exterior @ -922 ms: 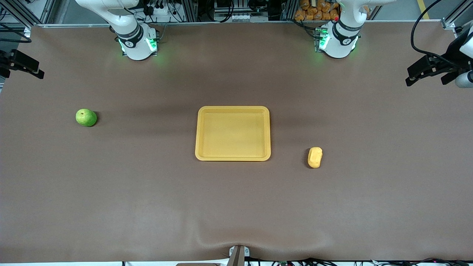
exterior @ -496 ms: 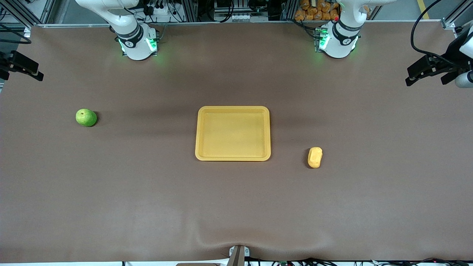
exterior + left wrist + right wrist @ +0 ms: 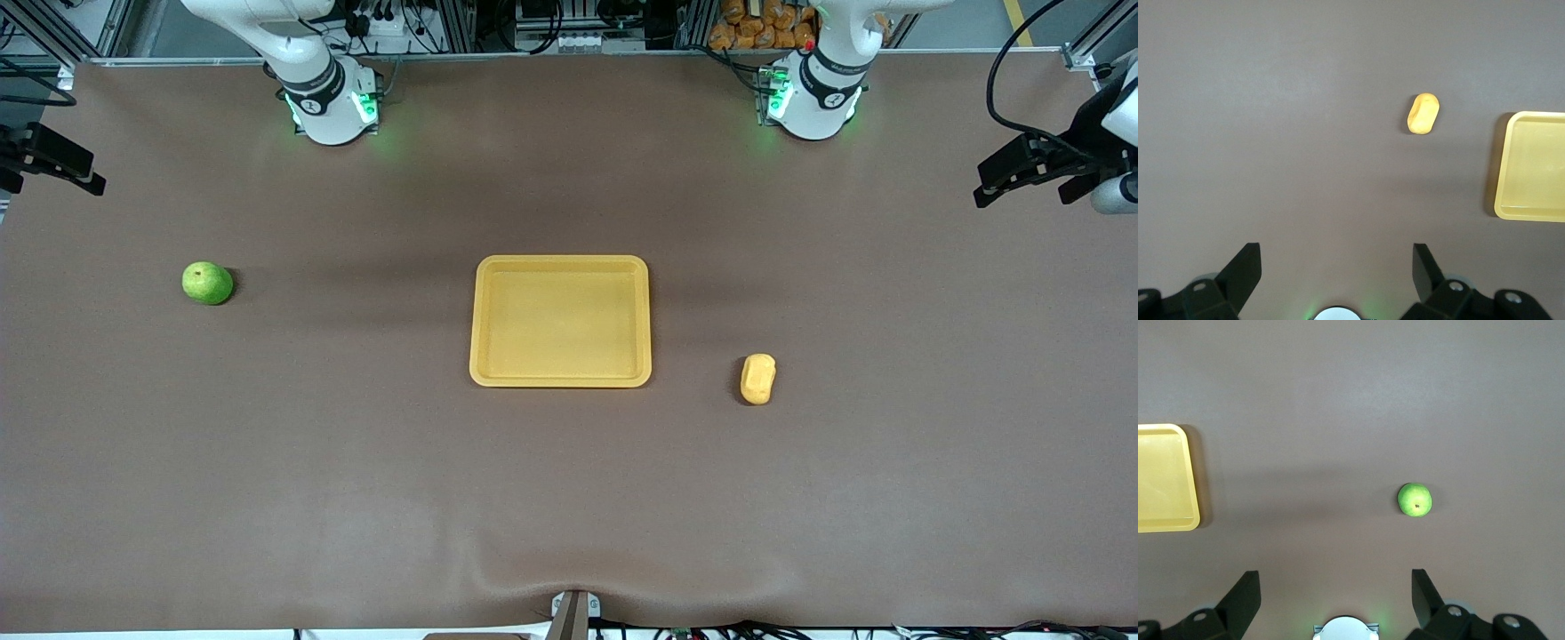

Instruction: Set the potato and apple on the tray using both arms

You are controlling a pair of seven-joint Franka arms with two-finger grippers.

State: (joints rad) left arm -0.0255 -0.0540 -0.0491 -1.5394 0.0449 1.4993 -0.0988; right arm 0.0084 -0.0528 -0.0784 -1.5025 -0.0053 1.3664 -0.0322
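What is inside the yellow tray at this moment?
Nothing lies in the tray: its whole floor shows bare. The apple and the potato both rest on the table, apart from it. Nothing covers the tray.

A matt brown cloth-like cover (image 3: 356, 462) lies over the tabletop, faintly rippled at the edge nearest the front camera; the yellow tray (image 3: 560, 263) looks like smooth plastic with a dull sheen; the green apple (image 3: 207, 283) is slightly glossy; the potato (image 3: 757, 379) appears matt.
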